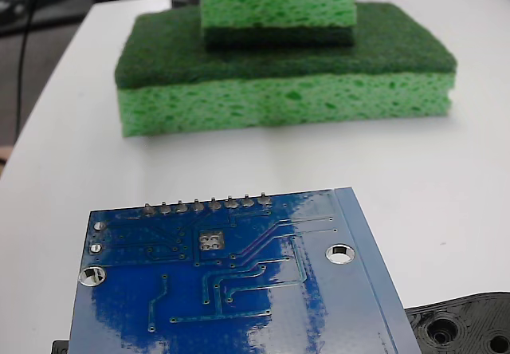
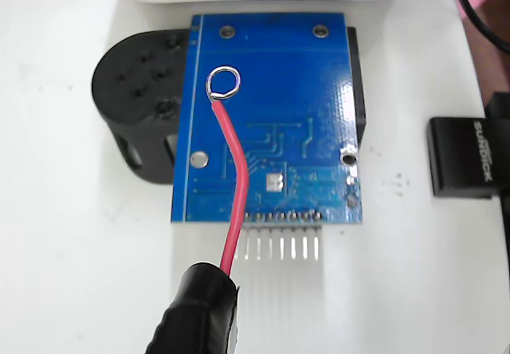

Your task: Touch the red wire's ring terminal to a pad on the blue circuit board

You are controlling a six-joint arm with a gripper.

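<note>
Lying flat on the white table, the glossy blue rectangular circuit board partly rests on a black plastic piece with holes, presumably as a support. Two stacked green sponges sit well behind it in the fixed view. Wrist view: the thin red insulated wire rises from a thick black sleeve and curves over the board. Its small silver ring terminal hangs over bare blue surface, apart from the small silvery square pad; contact judged outstanding. Gripper not visible; jaw state cannot be told.
</note>
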